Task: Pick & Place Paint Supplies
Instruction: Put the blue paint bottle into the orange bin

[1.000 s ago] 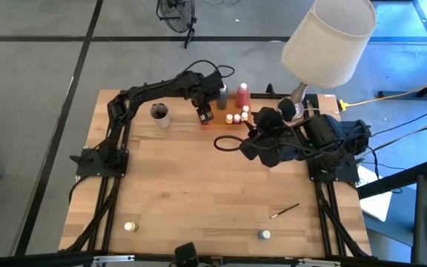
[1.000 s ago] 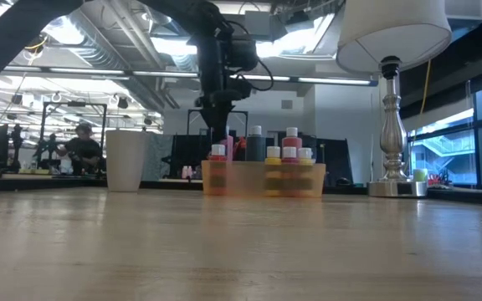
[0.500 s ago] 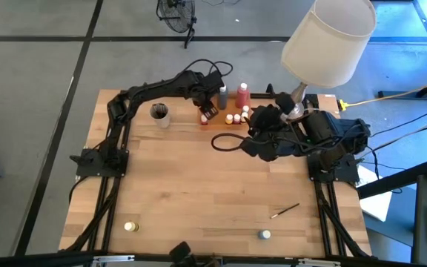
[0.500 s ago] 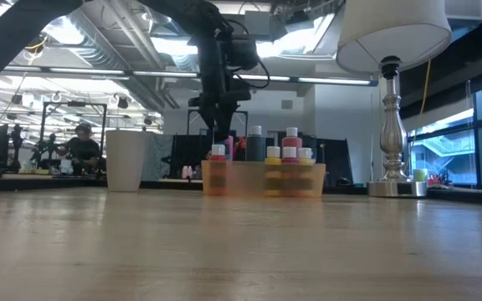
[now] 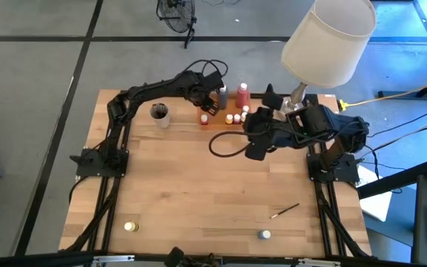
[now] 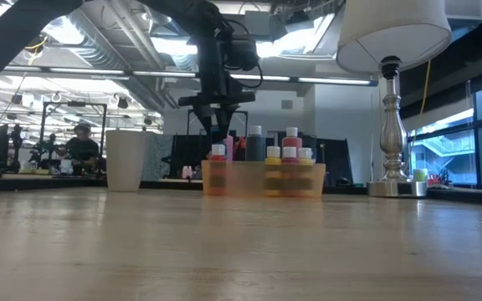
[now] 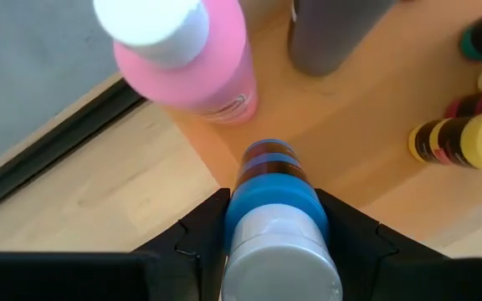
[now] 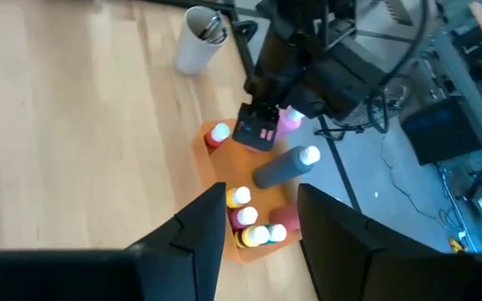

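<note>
Over the orange tray point(image 5: 221, 119) at 12 o'clock, left end effector point(image 7: 266, 221), clenched around a small pot point(image 7: 270, 188), should lower and release; right end effector point(image 8: 262, 226) waits, fingers parted.

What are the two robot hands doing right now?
Left gripper: shut on a small pot over the orange tray.
Right gripper: open, empty.

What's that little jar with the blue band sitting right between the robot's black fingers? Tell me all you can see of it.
It is a small pot with a white lid, a bright blue band under the lid and a dark body ringed with another thin blue stripe. It is held above the corner of the flat orange tray, beside a pink bottle. The left gripper flanks it with one finger on each side; the fingers grip it.
</note>
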